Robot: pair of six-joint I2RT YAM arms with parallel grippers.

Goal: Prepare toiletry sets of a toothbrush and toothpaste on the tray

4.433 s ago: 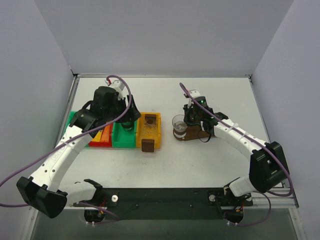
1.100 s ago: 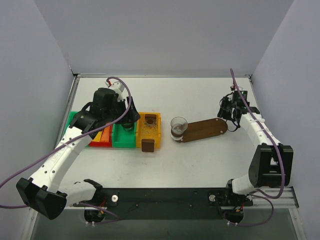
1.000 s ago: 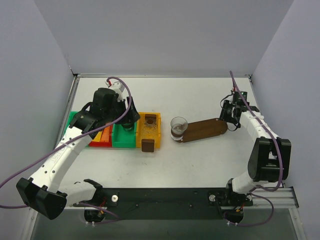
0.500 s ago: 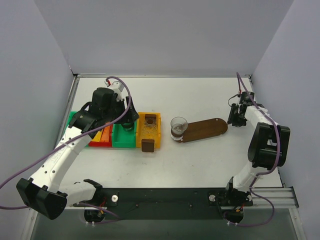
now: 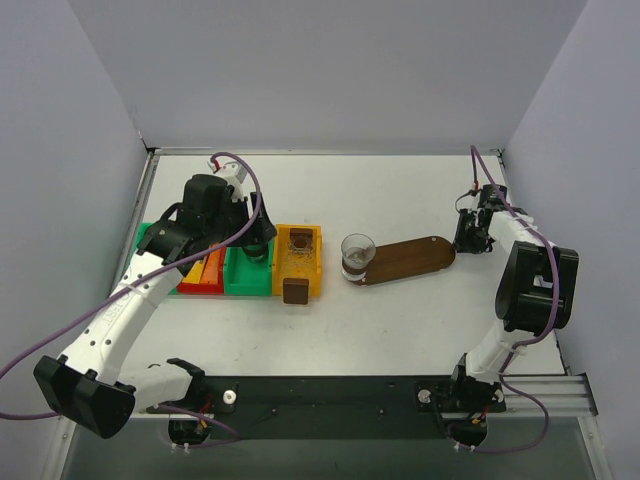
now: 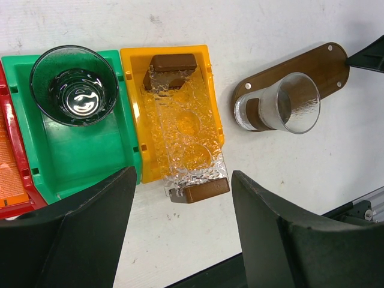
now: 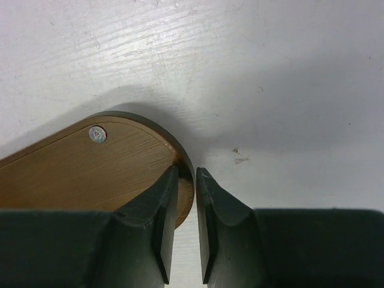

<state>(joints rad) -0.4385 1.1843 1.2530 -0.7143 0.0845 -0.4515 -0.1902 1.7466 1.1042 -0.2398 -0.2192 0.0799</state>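
over the tray (image 7: 90,174) end, the right end effector (image 7: 186,175) has narrowed.

My left arm (image 5: 135,298) covers much of the red bin (image 5: 200,287) overhead; the tray (image 7: 72,174) runs off the right wrist frame's left edge. I can't tell whether the right claw (image 7: 186,174) pinches it.

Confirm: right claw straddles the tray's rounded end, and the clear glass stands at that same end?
One thing is wrong. The right claw does straddle the rounded end of the tray, but the glass stands at the tray's opposite end, as the top external view shows.
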